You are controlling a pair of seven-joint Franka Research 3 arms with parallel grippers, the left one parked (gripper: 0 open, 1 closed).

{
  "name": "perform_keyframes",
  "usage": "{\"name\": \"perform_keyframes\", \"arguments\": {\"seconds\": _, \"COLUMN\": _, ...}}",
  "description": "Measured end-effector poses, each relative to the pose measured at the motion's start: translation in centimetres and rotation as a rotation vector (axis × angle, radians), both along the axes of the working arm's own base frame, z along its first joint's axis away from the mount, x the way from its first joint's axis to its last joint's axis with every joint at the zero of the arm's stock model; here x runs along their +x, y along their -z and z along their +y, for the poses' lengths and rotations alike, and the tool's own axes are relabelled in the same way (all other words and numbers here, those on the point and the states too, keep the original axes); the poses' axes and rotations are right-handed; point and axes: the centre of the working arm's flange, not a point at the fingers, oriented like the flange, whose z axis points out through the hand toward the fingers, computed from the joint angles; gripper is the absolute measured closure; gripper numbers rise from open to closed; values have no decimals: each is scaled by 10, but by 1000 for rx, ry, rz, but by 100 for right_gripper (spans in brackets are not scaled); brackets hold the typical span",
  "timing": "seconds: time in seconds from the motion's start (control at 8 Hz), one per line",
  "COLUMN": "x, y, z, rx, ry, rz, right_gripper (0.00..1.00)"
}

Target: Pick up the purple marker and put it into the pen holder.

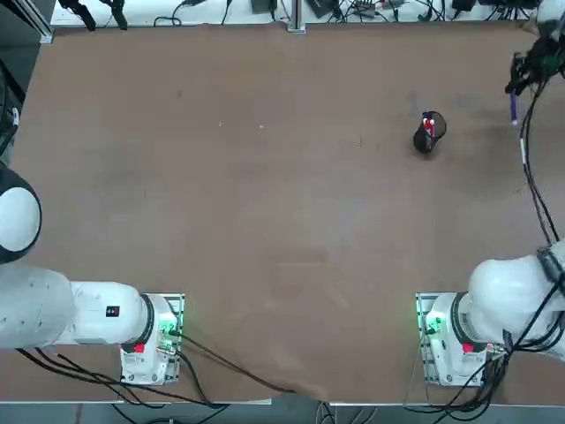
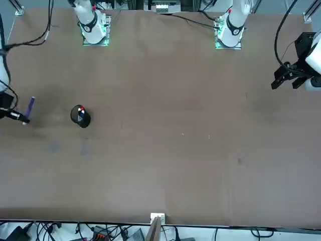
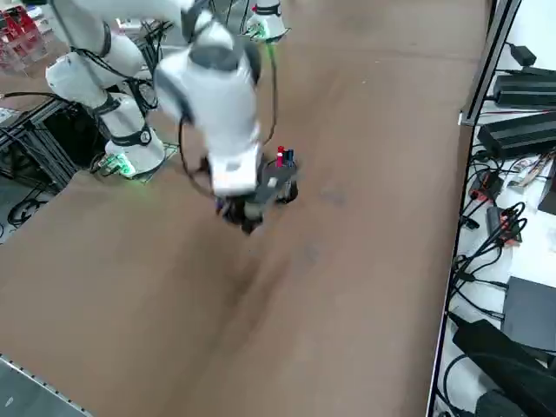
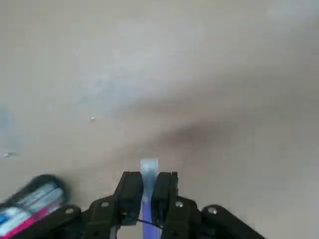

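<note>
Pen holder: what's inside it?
The pen holder has pens in it, red ends and some blue showing at its mouth. Their lower parts and the cup's bottom are hidden by its walls. The purple marker is not inside.

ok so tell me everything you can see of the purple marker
The purple marker is a slim straight stick, purple-blue along its body with a pale, whitish, translucent-looking end. The right gripper has it pinched between its two fingers, one on each side, the pale end sticking out past the tips. In the front view it tilts, purple end up, beside the pen holder and apart from it.
</note>
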Motion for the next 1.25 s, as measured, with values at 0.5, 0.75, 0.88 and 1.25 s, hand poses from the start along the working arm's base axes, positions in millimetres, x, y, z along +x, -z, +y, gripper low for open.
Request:
{"name": "perform_keyframes", "arguments": {"seconds": 0.5, "x": 16, "y": -25, "z": 124, "rx": -407, "ry": 325, "rz": 119, "right_gripper": 85}}
{"name": "perform_keyframes", "arguments": {"seconds": 0.75, "x": 18, "y": -19, "z": 160, "rx": -597, "ry": 531, "rz": 48, "right_gripper": 85}}
{"name": "perform_keyframes", "arguments": {"seconds": 0.88, "x": 16, "y": -18, "z": 174, "rx": -704, "ry": 638, "rz": -7, "right_gripper": 85}}
{"name": "perform_keyframes", "arguments": {"seconds": 1.25, "x": 8, "y": -9, "z": 221, "rx": -973, "ry": 885, "rz": -183, "right_gripper": 85}}
